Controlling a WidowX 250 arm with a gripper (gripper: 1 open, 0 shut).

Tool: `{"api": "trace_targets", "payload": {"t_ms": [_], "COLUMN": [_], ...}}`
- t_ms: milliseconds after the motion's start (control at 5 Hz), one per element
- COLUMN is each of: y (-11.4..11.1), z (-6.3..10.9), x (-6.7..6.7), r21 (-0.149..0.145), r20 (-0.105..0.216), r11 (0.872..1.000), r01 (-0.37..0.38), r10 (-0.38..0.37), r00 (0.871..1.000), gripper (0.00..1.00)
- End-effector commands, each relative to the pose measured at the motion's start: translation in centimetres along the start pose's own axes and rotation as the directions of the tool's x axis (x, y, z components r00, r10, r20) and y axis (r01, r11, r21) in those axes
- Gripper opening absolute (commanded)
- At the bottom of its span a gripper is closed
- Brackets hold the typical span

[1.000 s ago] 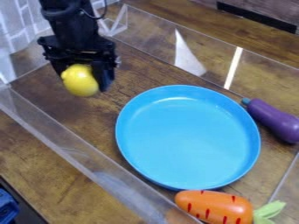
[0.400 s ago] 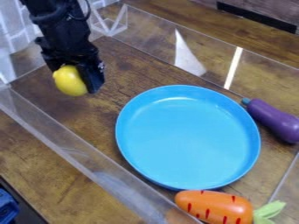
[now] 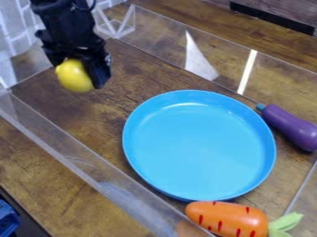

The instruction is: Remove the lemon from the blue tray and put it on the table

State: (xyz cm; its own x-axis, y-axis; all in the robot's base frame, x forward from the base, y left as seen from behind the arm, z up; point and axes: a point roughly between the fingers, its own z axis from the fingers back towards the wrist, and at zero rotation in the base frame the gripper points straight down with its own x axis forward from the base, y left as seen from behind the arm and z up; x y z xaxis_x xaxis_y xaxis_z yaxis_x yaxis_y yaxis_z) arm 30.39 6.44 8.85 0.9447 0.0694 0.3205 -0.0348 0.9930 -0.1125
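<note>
**Lemon Held Clear of the Blue Tray**

The black robot gripper stood at the far left of the scene, its jaws clamped narrow on the small, smooth, bright yellow oval toy lemon. The lemon hung between the fingers above the dark brown wood-grain table, well apart from the large round shallow bright blue plastic tray, which lay to the right and nearer. The tray held nothing. A purple toy eggplant lay just beside the tray's right rim, and an orange toy carrot with a green top sat at the tray's near edge. Clear acrylic walls bordered the tabletop on the near left and far sides.
</note>
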Motion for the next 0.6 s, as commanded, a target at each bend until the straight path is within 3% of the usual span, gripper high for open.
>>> {"api": "trace_targets", "payload": {"t_ms": [0, 400], "y": [-1.7, -2.5], "z": [2.1, 2.4], "x": [1.4, 0.3], "r21": [-0.01, -0.044], "r20": [0.077, 0.076], "r11": [0.997, 0.981], "r01": [0.081, 0.19], "r10": [-0.08, -0.186], "r00": [0.994, 0.98], "gripper": [0.0, 0.0]}}
